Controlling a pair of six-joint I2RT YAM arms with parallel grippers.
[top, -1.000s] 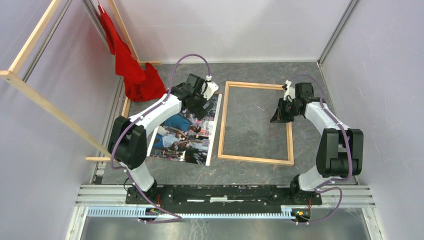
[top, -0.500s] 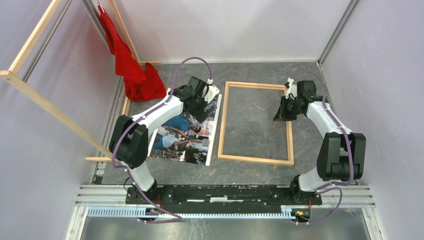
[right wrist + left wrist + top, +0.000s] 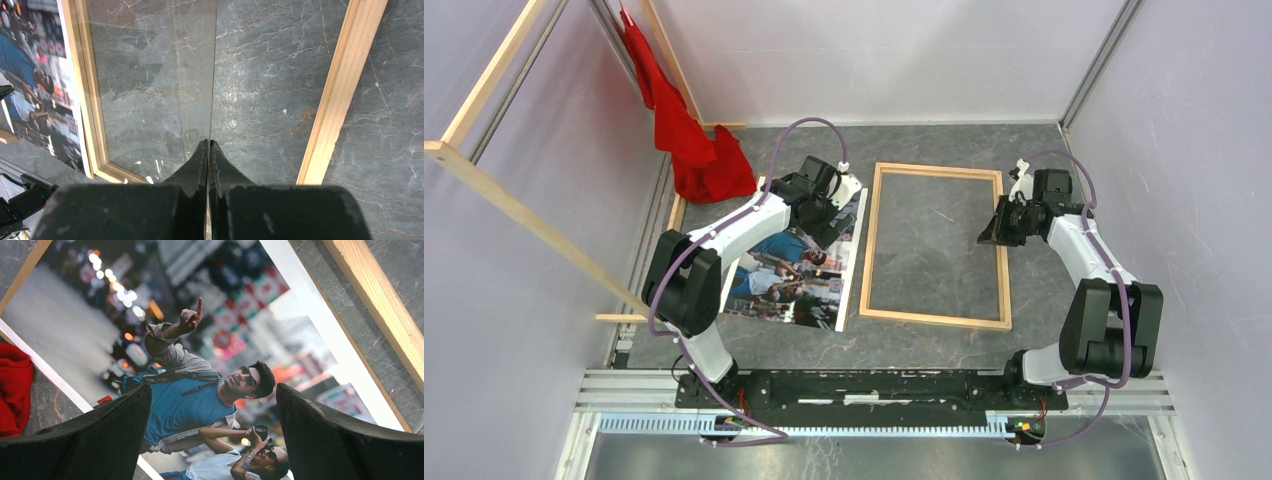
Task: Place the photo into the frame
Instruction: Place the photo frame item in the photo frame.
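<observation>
1. Surface [image 3: 924,340]: grey marbled top carrying all the items.
2. Frame [image 3: 871,240]: light wood, lying flat right of centre, long axis near-to-far, opening showing bare surface.
3. Photo [image 3: 784,280]: face up, flat, just left of the frame. Its long axis runs nearly parallel to the frame's left rail, with a narrow strip of surface between them.
4. Clear pane [image 3: 150,75]: visible only from the right wrist, over the frame's left part, one edge running out from the fingertips. It would likely block insertion.
5. Red cloth [image 3: 704,165]: bunched at the far left, beyond the photo.
6. Left claw [image 3: 212,440]: released, spread wide directly above the photo's far half. This arm is the nearer one, and the frame lies to its right.
7. Right claw [image 3: 209,150]: clenched, apparently on the pane's edge, above the frame's right rail.
</observation>
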